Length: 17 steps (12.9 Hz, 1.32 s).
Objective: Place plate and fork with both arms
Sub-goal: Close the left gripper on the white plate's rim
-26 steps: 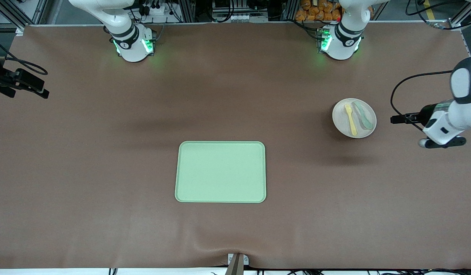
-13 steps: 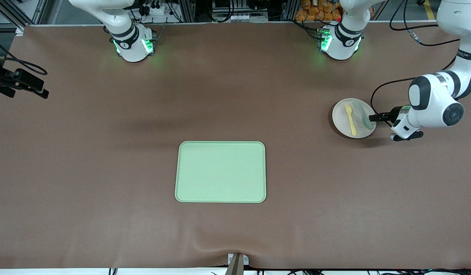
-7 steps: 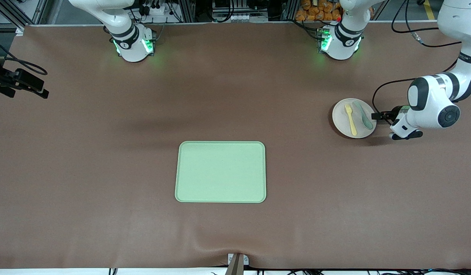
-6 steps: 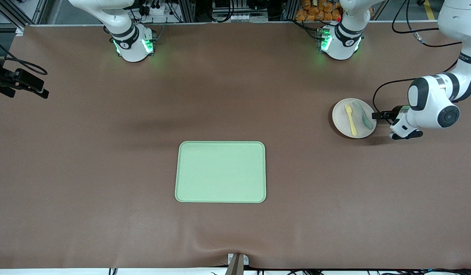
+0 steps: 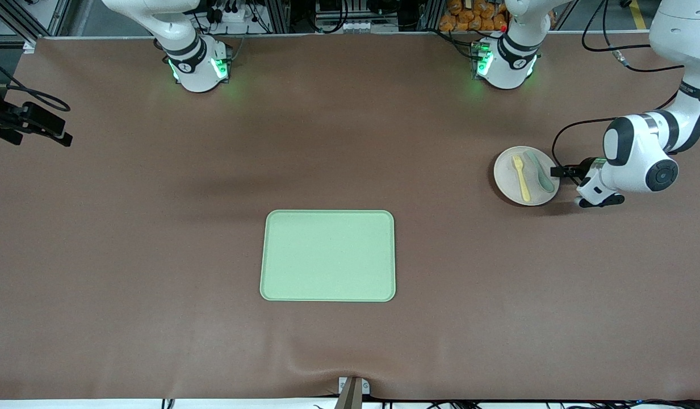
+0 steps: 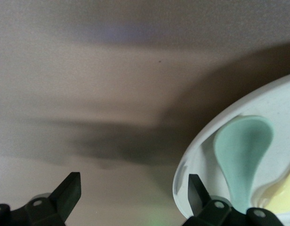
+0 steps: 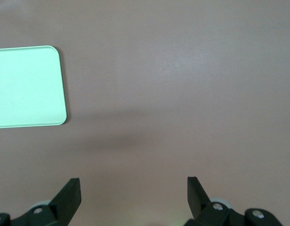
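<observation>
Beige plate point(image 5: 525, 175) lies on the table point(image 5: 350, 341), its rim just at our wide-open, empty left gripper point(image 6: 131, 193), fork point(image 5: 520, 178) and spoon point(image 5: 539, 170) loose on it. We judge a tilted lift spills both. Right gripper point(image 7: 133, 195) waits, open.

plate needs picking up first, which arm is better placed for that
Left. The left gripper sits open right at the rim of the plate, which carries the fork and a spoon, at the left arm's end of the table. The right gripper waits, open, over bare table near the tray.
</observation>
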Each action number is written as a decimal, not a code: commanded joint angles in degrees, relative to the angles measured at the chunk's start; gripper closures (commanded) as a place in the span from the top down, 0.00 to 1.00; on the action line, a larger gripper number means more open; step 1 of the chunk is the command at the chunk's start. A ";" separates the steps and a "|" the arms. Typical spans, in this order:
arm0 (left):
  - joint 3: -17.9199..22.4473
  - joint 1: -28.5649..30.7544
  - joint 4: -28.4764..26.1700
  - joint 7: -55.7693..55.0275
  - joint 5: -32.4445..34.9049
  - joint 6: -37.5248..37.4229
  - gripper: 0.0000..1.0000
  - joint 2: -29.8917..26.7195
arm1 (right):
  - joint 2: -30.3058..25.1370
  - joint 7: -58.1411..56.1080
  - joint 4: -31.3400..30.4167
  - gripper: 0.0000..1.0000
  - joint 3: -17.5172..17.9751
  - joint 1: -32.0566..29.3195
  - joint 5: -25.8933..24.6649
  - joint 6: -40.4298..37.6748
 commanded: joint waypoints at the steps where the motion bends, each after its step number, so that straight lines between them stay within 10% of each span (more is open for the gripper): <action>1: -0.61 0.18 -1.33 -0.32 1.39 0.44 1.00 -0.18 | -0.41 -0.66 -0.51 1.00 0.62 -1.07 0.83 -0.32; 6: -0.88 -0.35 -1.25 -1.02 1.48 0.44 1.00 -0.18 | -0.41 -0.66 -0.51 1.00 0.62 -1.16 0.83 -0.32; 9: -0.97 -2.10 -0.46 -1.29 1.30 0.44 0.55 0.60 | -0.41 -0.66 -0.51 1.00 0.62 -1.07 0.83 -0.32; 11: -0.97 -2.55 0.15 -1.29 1.39 0.44 0.00 0.61 | -0.41 -0.66 -0.51 1.00 0.62 -1.07 0.83 -0.32; 17: -1.06 -3.25 1.64 -0.32 1.48 0.18 0.00 0.34 | -0.41 -0.66 -0.51 1.00 0.62 -1.07 0.83 -0.32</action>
